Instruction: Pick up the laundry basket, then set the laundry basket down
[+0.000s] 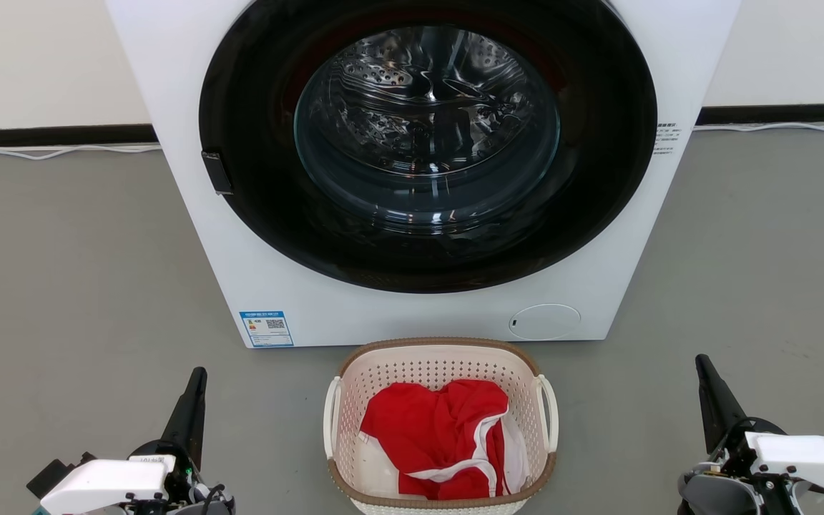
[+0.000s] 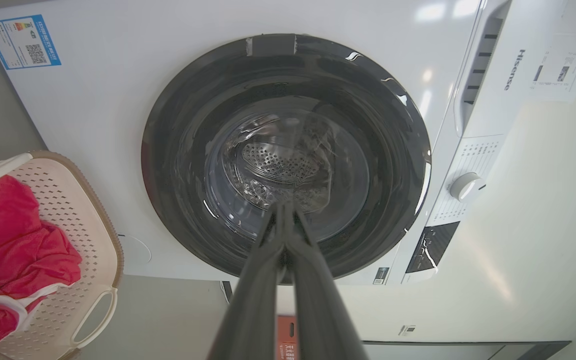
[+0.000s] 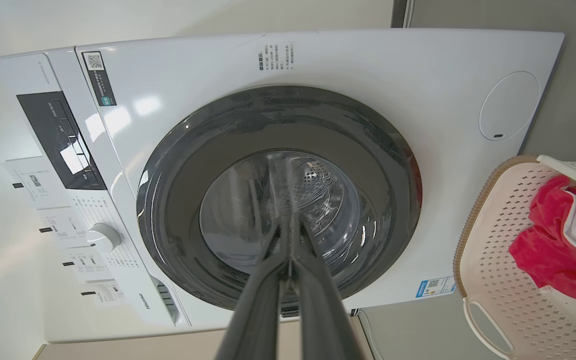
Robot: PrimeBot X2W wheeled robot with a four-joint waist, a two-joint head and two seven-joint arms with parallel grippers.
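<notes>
while left gripper, right gripper sit closed, laundry basket lies between

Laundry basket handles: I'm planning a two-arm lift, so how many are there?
2. The left handle sits on the laundry basket's left side, and the right handle on its right side. Neither looks hidden.

A laundry spot in a plain, sparsely finished room. A white front-loading washing machine stands on a smooth grey floor before a white wall with dark skirting and a loose white cable. The laundry basket, holding a red garment, sits in front of the machine, which carries a blue energy label.
</notes>
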